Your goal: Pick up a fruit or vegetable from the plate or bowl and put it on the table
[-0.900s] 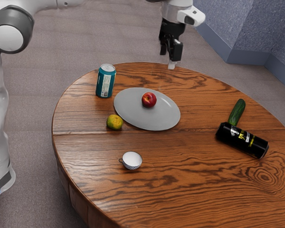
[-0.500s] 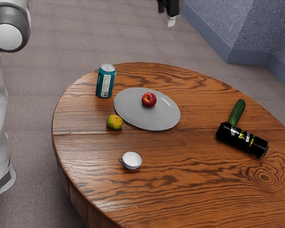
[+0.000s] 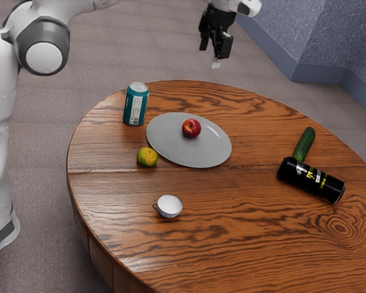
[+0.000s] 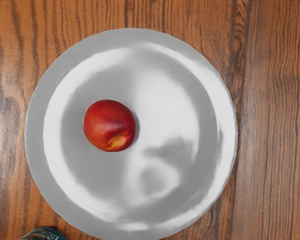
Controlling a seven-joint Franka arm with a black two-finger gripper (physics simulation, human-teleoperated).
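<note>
High above the round table's far side, my gripper [image 3: 210, 54] stands open, its two fingers apart with nothing between them. A red and yellow nectarine [image 3: 191, 128] rests on the grey plate [image 3: 201, 152], below the hand. In the wrist view the nectarine [image 4: 109, 125] lies off-centre on the plate [image 4: 40, 135], touched by nothing else. A green-yellow citrus fruit [image 3: 147, 157] sits on the table just outside the plate's rim. Farther off, a cucumber [image 3: 304, 144] lies on the wood beside a black can.
Near the plate a teal can [image 3: 136, 104] stands upright; part of this can [image 4: 44, 233] also appears in the wrist view. The black can [image 3: 310, 179] lies on its side toward the exterior view's right. A small white cup [image 3: 169, 206] stands on the table [image 3: 232, 244].
My hand rose until mostly out of the exterior view, then came back down; it is slightly higher than in the earliest frame. The nectarine, plate and other things have stayed put.
</note>
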